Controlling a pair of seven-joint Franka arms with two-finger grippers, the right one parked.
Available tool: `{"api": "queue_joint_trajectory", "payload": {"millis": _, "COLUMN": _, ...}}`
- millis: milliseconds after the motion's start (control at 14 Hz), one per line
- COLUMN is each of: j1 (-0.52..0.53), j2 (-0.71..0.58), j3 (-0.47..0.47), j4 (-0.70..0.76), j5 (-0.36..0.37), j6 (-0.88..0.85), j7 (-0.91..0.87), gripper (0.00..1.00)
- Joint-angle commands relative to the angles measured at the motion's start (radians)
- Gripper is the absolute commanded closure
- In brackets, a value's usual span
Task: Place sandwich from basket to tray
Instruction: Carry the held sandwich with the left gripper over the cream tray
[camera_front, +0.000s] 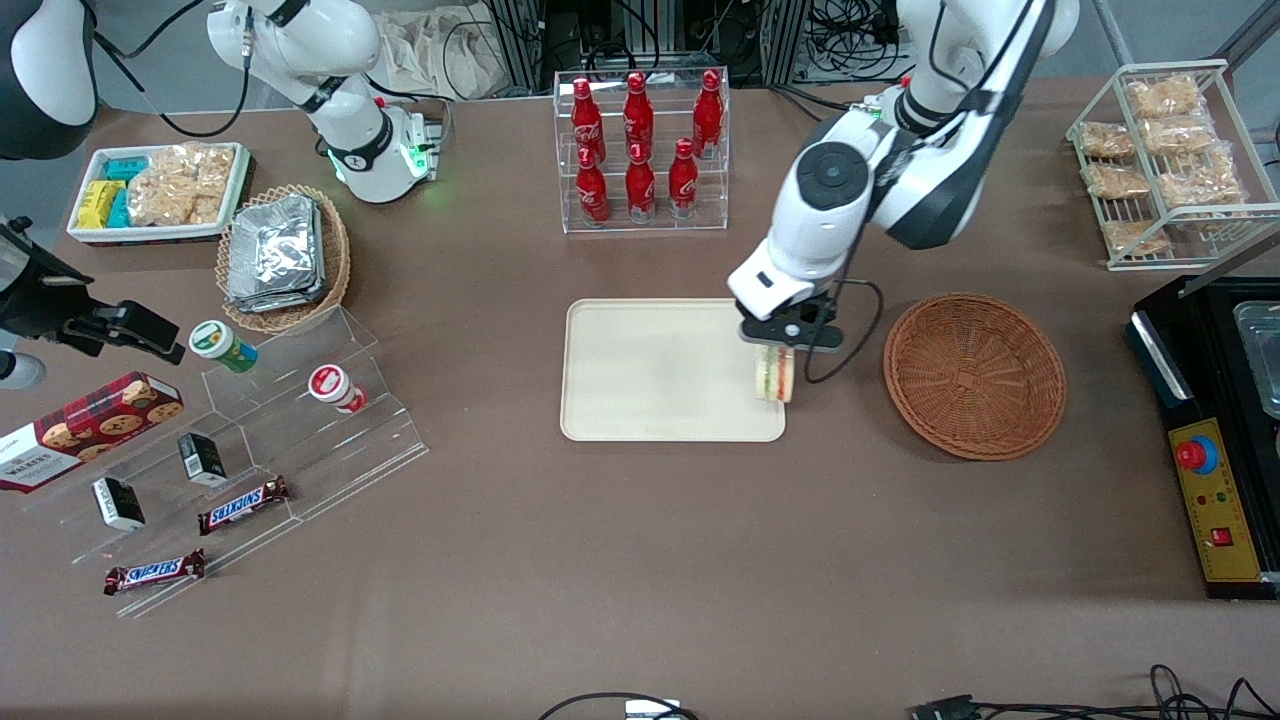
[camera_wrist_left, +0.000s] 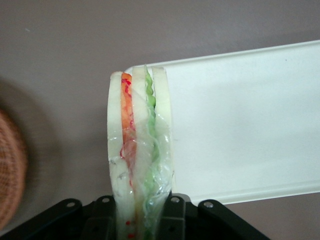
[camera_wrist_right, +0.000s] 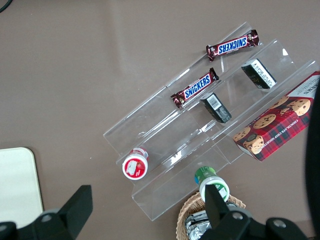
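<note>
The sandwich is out of the basket and hangs in the gripper, with the fingers clenched on its two bread faces. In the wrist view the sandwich stands on edge between the jaws, its orange, red and green layers showing and a clear film wrapping it. The basket's floor shows only bare weave, so the pick-up is judged complete.

In the front view the sandwich sits over the tray edge nearest the basket, at roughly 3 o'clock from the tray's middle. Part of it appears to overhang the rim toward the basket. The wrist view agrees: the tray corner lies just under the sandwich, with bare table beside it. The sandwich is still held clear of the tray surface.

Transfer is judged well advanced but not finished. Remaining steps are to carry the sandwich farther over the tray toward 9 o'clock, lower it, let go and withdraw. Released here, the wedge could land on the rim and tip onto the table.

The tray holds nothing else. The basket lies at 3 o'clock from the tray, apart from it.
</note>
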Motion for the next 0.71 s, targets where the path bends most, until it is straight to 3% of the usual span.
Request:
{"api": "queue_joint_trajectory", "payload": {"millis": 0, "j1": -0.051, "j2": 0.081, "j3": 0.015, "j4": 0.016, "j5": 0.039, "j6": 0.054, "j7": -0.076, "gripper": 0.74}}
{"api": "queue_joint_trajectory", "payload": {"millis": 643, "j1": -0.103, "j2": 0.221, "j3": 0.015, "j4": 0.015, "j5": 0.091, "j6": 0.111, "j7": -0.098, "gripper": 0.73}}
